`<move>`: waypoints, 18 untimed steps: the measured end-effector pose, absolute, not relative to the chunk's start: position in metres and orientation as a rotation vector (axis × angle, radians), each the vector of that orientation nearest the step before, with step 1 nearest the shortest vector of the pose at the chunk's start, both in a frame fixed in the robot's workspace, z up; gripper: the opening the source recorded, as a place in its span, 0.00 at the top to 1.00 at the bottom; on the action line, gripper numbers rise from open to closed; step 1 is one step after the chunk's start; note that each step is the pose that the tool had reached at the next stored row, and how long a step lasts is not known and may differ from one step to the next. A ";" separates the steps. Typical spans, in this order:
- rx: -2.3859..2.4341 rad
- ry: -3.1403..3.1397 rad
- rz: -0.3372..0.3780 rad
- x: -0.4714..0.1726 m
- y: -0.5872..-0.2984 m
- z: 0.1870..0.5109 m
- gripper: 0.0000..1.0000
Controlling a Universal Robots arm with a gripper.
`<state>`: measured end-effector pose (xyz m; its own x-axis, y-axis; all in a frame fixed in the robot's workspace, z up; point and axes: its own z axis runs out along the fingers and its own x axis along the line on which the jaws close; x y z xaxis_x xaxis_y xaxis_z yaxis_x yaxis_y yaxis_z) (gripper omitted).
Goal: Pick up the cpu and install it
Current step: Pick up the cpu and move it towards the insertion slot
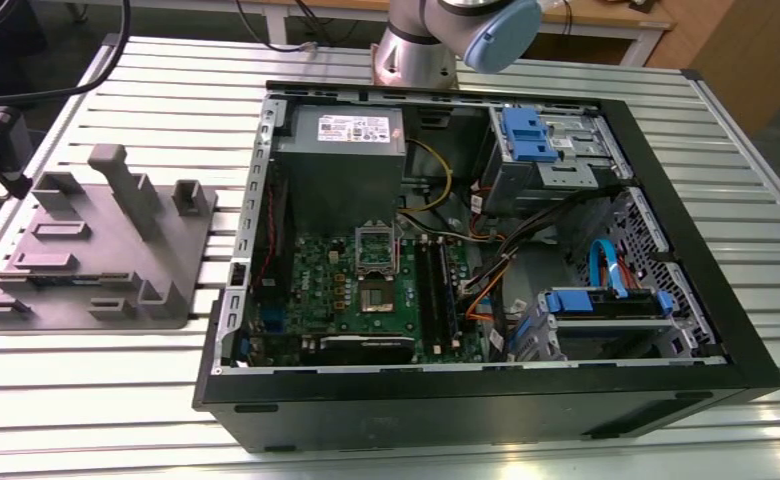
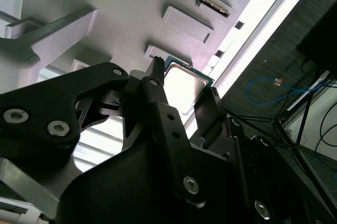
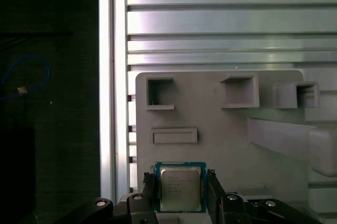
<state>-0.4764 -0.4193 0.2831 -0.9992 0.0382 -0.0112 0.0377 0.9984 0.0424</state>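
In both wrist views the cpu (image 3: pixel 180 187) (image 2: pixel 185 83), a small square chip with a pale metal top and a green rim, sits between the two black fingers (image 3: pixel 149 184) of my gripper (image 3: pixel 180 190) (image 2: pixel 183 89). The gripper is shut on the cpu's two opposite edges. It holds the cpu flat, some way above the grey fixture plate (image 3: pixel 221 145) (image 2: pixel 116 13). In the exterior view the open computer case (image 1: pixel 710 330) lies on the table. Inside it is the green motherboard (image 1: pixel 317 290), whose cpu socket (image 1: pixel 374 292) stands open with its frame raised.
The grey fixture plate (image 1: pixel 97 250) with upright blocks and pockets lies at the exterior view's left of the case. Inside the case are a power supply box (image 1: pixel 343 135), blue-latched drive bays (image 1: pixel 537 140), memory slots (image 1: pixel 437 285) and loose cables (image 1: pixel 497 270). The ribbed metal table (image 1: pixel 764 190) ends close beside the fixture.
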 end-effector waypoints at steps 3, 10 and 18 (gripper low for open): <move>0.059 3.128 0.066 -0.476 -0.419 0.284 0.53; 0.059 3.128 0.064 -0.476 -0.419 0.288 0.53; 0.059 3.128 0.064 -0.476 -0.419 0.289 0.53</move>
